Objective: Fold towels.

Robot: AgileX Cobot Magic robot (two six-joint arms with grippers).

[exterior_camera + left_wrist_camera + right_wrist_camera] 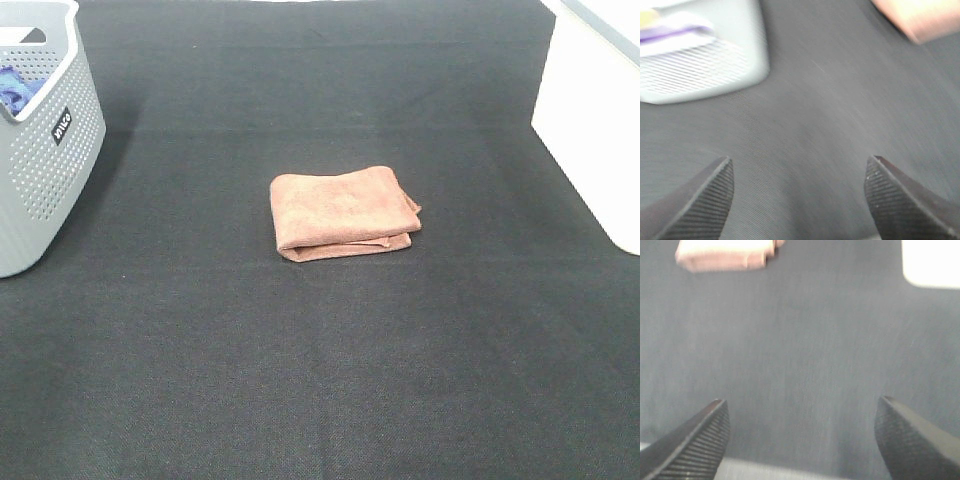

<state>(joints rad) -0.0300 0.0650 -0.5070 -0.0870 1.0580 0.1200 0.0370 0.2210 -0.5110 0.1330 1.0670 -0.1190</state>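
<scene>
The reddish-brown towel [342,212] lies folded into a compact rectangle in the middle of the dark mat, layered edges showing along its near and right sides. A blurred corner of it shows in the left wrist view [920,17] and in the right wrist view [725,255]. No arm appears in the exterior high view. My left gripper [800,192] is open and empty over bare mat, well short of the towel. My right gripper [802,435] is open and empty over bare mat, also far from the towel.
A grey perforated basket [40,150] with blue cloth inside stands at the far left; it also shows in the left wrist view [700,60]. A white box [590,120] stands at the right edge, seen too in the right wrist view [930,262].
</scene>
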